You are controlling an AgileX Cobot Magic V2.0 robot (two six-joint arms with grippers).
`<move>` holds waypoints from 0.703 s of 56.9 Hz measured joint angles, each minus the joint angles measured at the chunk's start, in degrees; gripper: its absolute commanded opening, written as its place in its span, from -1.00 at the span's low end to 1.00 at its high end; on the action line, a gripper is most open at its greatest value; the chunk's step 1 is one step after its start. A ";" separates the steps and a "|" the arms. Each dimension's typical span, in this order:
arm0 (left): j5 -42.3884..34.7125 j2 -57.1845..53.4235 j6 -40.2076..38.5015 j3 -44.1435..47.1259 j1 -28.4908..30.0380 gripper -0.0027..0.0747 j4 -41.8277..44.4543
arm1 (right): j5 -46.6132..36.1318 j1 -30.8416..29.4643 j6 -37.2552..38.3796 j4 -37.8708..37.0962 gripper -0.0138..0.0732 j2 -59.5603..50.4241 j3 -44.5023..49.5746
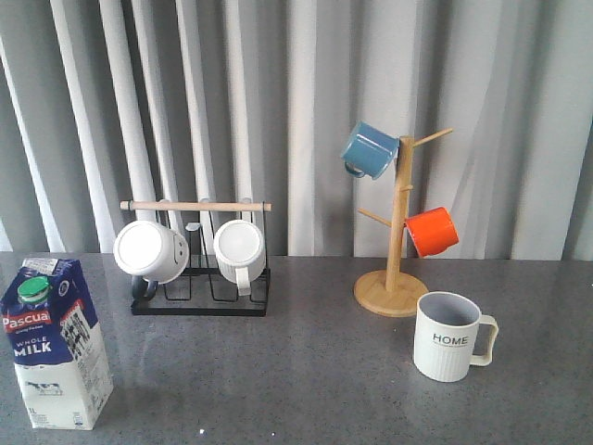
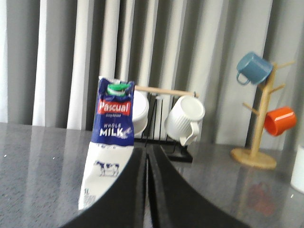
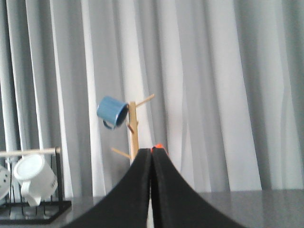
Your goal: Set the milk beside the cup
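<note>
The milk (image 1: 56, 343), a blue-and-white carton with a green cap, stands upright at the front left of the table. It also shows in the left wrist view (image 2: 110, 142), just beyond my left gripper (image 2: 146, 154), whose jaws are shut and empty. The cup (image 1: 450, 336), an off-white ribbed mug printed "HOME", stands at the front right; only its edge (image 2: 299, 168) shows in the left wrist view. My right gripper (image 3: 152, 154) is shut and empty, facing the mug tree. Neither gripper shows in the front view.
A black wire rack (image 1: 199, 295) with a wooden bar holds two white mugs (image 1: 151, 252) at the back left. A wooden mug tree (image 1: 397, 232) at the back right carries a blue mug (image 1: 369, 150) and an orange mug (image 1: 433, 232). Grey curtains hang behind the table.
</note>
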 measured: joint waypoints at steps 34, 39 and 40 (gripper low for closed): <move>-5.06 51.01 -2.07 -35.42 0.00 -0.95 0.00 | 4.15 0.00 1.10 -3.03 -0.70 44.49 -24.42; -6.07 55.60 -2.07 -36.23 0.00 -0.95 0.00 | 2.64 0.00 0.99 -2.60 -0.69 46.81 -24.48; -6.19 56.40 -2.07 -36.25 0.00 -0.95 0.00 | 2.46 0.00 0.86 -2.55 -0.68 47.25 -24.48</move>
